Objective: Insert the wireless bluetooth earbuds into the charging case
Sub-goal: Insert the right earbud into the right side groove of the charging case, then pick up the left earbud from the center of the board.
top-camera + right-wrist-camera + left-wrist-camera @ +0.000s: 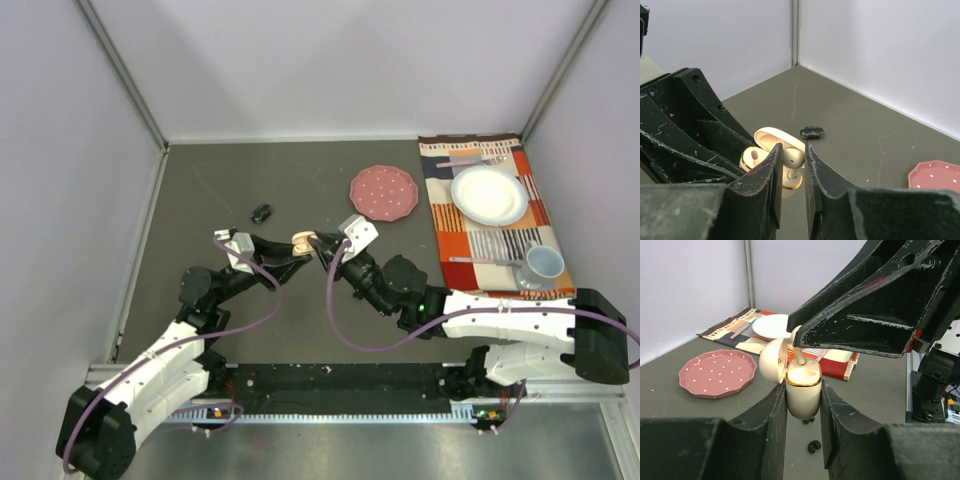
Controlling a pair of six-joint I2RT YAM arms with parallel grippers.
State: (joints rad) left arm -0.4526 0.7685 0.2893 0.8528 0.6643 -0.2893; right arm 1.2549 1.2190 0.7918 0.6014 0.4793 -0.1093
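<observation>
My left gripper (803, 386) is shut on a white charging case (803, 390) with a gold rim, held upright above the table with its lid (771, 360) open. My right gripper (791, 150) is shut on a glossy white earbud (793, 157), whose stem (799, 356) reaches down into the case's open top. Both grippers meet at the table's middle in the top view, left (290, 252) and right (318, 245), around the case (300, 240). Two black earbuds (814, 446) (808, 420) lie on the table under the case. I cannot make out the second white earbud.
A pink dotted disc (383, 192) lies behind the grippers. A small flat black object (262, 212) lies to the far left of them. A striped placemat (450, 225) at the right carries a white plate (489, 195), cutlery and a cup (544, 264). Walls close in the table.
</observation>
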